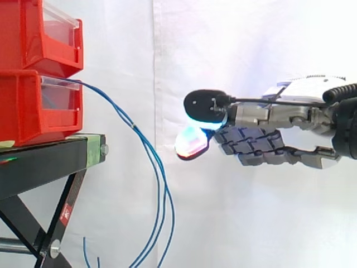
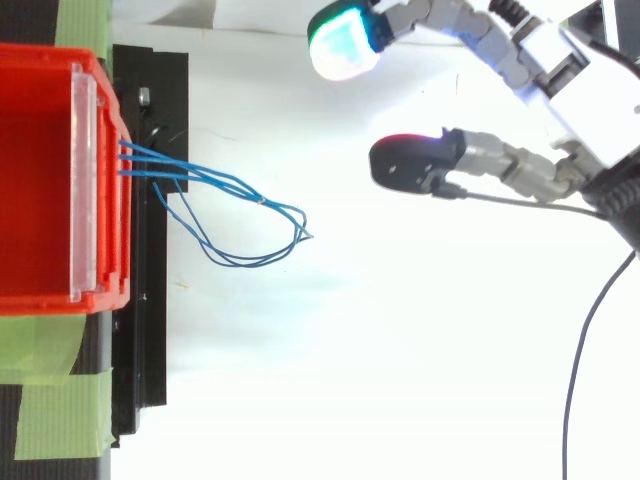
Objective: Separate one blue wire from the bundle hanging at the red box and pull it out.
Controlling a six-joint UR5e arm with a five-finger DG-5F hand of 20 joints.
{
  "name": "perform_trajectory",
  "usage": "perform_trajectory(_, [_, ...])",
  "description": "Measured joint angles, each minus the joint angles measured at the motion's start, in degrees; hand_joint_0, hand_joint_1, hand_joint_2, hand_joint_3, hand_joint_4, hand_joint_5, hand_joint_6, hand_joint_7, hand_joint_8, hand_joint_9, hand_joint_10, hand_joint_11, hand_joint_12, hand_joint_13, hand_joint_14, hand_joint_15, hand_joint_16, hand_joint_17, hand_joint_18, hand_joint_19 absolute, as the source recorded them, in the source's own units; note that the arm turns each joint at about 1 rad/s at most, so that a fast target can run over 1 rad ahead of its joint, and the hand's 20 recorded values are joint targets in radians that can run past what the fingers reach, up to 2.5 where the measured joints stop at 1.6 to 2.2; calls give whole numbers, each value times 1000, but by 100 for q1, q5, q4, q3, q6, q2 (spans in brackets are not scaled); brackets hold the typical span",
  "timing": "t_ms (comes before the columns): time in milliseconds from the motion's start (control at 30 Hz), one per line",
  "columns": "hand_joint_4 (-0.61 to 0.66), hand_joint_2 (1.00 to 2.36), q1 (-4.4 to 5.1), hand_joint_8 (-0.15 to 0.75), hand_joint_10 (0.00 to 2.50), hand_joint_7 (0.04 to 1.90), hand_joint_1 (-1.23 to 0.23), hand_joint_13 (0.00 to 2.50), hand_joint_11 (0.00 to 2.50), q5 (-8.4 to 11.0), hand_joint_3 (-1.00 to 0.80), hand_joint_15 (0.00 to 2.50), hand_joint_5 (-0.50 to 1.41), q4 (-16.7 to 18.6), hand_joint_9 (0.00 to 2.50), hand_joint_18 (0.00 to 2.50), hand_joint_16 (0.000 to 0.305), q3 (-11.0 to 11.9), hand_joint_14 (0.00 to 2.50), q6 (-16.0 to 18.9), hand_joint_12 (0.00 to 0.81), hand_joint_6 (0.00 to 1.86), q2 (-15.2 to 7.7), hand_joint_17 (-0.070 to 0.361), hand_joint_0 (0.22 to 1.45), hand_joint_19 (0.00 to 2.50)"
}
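**Operator:** So, where are the edges, and how much room is there?

**Spotter:** You have two red bins stacked at the left of the side view. The lower bin (image 1: 28,111) sits on the black stand (image 1: 44,159), and the upper bin (image 1: 25,33) rests on top of it. The stand's corner ends just under the lower bin's front. Between that corner and the hand you have white curtain (image 1: 251,223) with the blue wires in front of it. From above, the same gap is a wide white stretch to the right of the stand. Green tape (image 2: 50,420) lies at the stand's far left.

**Operator:** And the hand?

**Spotter:** Your hand (image 1: 262,142) comes in from the right, level with the lower bin and well apart from the wires. It is open and holds nothing. From above, its fingers reach left and stand spread. One fingertip (image 2: 343,42) glows green-white near the upper edge, and a dark one sits below it.

**Operator:** How do the wires look?

**Spotter:** The blue wires (image 1: 134,126) leave the lower bin at the top of its clear window. They arc out past the stand's corner and hang down beyond the bottom of the side view, running close together. From above, you see the blue wires (image 2: 262,201) as thin strands that fan out from the bin's front and meet at one small point. From there they loop back toward the stand.
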Motion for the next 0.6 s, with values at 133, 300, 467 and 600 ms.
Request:
perform_trajectory(133, [301,1000,91,249,0,883,-632,0,4,-1,-500,114,-228,374,28,0,57,32,3,-31,342,503,-234,128,531,197])
perform_trajectory(300, [317,1000,196,255,0,915,-658,0,11,-1,-500,124,-222,610,50,0,57,214,5,-139,346,503,-447,127,528,216])
perform_trajectory(467, [327,1000,248,261,0,949,-660,0,30,-1,-500,127,-212,637,77,0,55,394,4,-272,347,503,-612,125,531,224])
perform_trajectory(600, [330,1000,275,261,0,970,-653,0,27,-1,-500,129,-207,650,88,0,55,440,3,-288,346,503,-655,125,537,224])
